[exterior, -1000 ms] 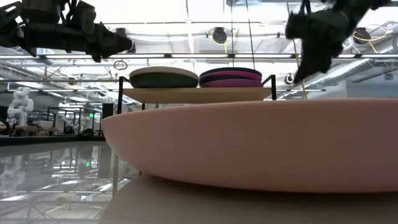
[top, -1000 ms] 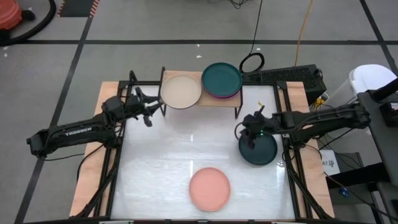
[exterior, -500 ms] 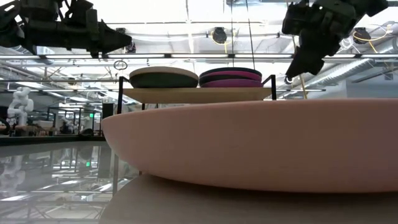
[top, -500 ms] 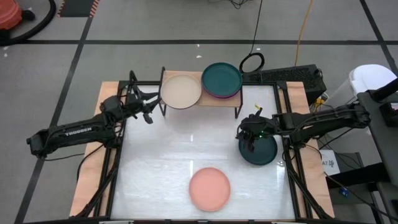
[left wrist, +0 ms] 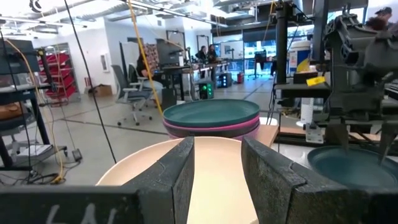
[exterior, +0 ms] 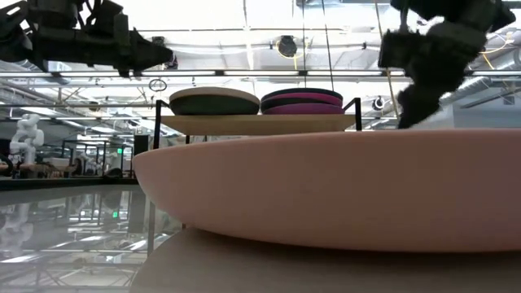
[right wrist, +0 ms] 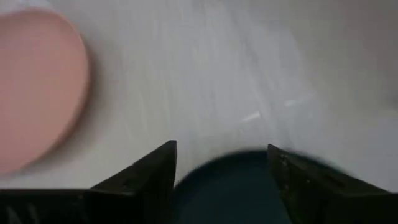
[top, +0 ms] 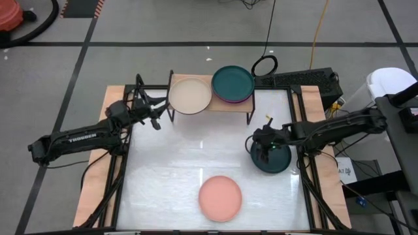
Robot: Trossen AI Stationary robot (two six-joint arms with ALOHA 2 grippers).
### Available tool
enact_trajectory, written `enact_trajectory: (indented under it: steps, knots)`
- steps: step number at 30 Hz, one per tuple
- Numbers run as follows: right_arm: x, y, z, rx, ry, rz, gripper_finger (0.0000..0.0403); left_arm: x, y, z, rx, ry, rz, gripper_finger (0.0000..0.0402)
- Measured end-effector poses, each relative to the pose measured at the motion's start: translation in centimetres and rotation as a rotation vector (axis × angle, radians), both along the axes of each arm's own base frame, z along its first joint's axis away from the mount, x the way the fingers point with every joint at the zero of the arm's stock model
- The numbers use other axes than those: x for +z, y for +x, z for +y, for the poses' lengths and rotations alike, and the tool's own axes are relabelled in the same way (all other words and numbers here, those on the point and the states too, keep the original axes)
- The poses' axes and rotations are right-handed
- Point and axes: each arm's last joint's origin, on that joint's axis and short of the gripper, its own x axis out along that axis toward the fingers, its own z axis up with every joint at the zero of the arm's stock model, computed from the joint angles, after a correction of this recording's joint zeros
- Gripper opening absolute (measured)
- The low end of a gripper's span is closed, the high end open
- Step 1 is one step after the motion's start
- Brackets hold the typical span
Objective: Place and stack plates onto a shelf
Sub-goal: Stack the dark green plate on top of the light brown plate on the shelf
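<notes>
The light-wood shelf [top: 210,104] at the table's far side carries a beige plate [top: 190,96] on top of a dark one [exterior: 213,105]. Beside it, a dark teal plate [top: 233,82] tops a purple and a magenta plate [exterior: 303,107]. Another dark teal plate [top: 273,158] lies flat on the table at the right. A salmon pink plate [top: 220,198] lies flat near the front edge. My right gripper [top: 262,147] is open over the teal plate's left rim [right wrist: 230,177]. My left gripper [top: 155,115] is open and empty in the air, left of the shelf, pointing at the beige plate [left wrist: 217,168]. My right gripper points down with its open fingers [right wrist: 146,174] over the dark teal plate's left rim. I cannot tell whether they touch it.
The shelf's thin black legs [top: 249,117] stand on the white table top. A black keyboard [top: 307,79] and cables lie behind the table's far right corner. Bare white table [top: 196,150] lies between the shelf and the salmon plate.
My right gripper has gone down toward the dark teal plate on the table and a little toward the near edge. The plates have stayed where they were.
</notes>
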Motion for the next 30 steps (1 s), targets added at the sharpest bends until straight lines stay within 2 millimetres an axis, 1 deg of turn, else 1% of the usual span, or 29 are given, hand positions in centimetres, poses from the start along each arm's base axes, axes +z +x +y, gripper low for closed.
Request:
enact_trajectory:
  steps: [6,9,14,23,26,30]
  knots:
    - [-2.3,-0.1,0.8,-0.025,0.087,0.11,0.0235,-0.6,0.5,0.3,0.0,-0.021,0.037,0.0138]
    - [-3.0,0.0,1.3,-0.009,0.093,0.114,0.0235,-0.9,0.8,0.4,0.0,-0.035,0.057,0.0138]
    - [-4.3,0.6,2.0,-0.009,0.124,0.056,0.0235,-1.4,1.1,0.6,-0.001,-0.055,0.081,0.0138]
    - [-7.1,0.8,2.3,-0.045,0.078,0.215,0.0232,-1.3,1.2,0.6,-0.002,-0.057,0.076,0.0138]
    - [-7.3,0.9,2.4,-0.023,0.06,0.223,0.0208,-1.3,1.2,0.6,-0.002,-0.061,0.075,0.0138]
    - [-7.2,0.9,2.4,-0.016,0.063,0.221,0.0147,-1.3,1.1,0.6,-0.002,-0.06,0.07,0.0138]
